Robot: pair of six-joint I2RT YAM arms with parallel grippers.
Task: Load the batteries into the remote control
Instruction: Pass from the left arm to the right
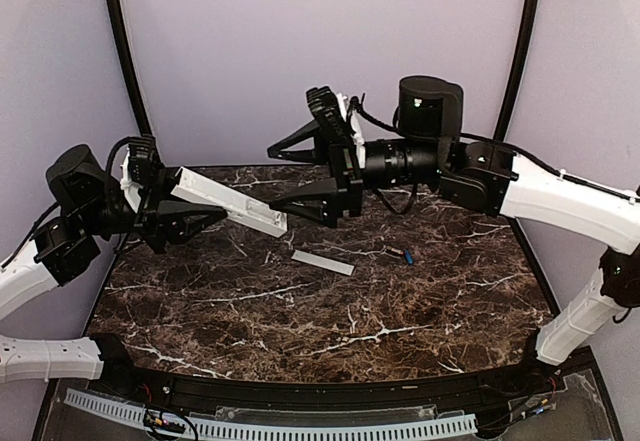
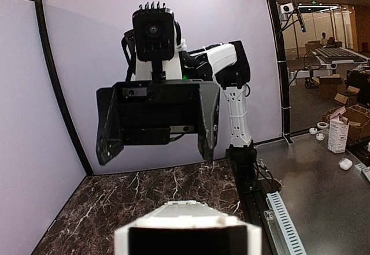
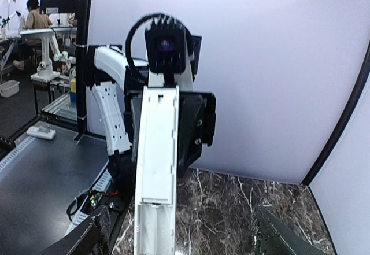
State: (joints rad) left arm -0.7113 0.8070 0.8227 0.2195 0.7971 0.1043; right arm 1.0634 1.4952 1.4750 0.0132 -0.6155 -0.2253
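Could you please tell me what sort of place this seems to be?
Probably a robotics lab: a dark marble-patterned table walled by a pale lilac backdrop, with brown cardboard boxes and a seated person in the open room beyond.

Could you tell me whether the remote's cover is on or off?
Off: the cover strip lies on the table; the left gripper holds the remote.

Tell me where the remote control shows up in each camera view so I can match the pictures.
Top external: the remote control is left of centre, slanting above the marble tabletop.
Left wrist: the remote control is at bottom centre, seen end-on.
Right wrist: the remote control is left of centre, running upright down to the bottom edge.
Shared landmark: the marble tabletop, visible in all three.
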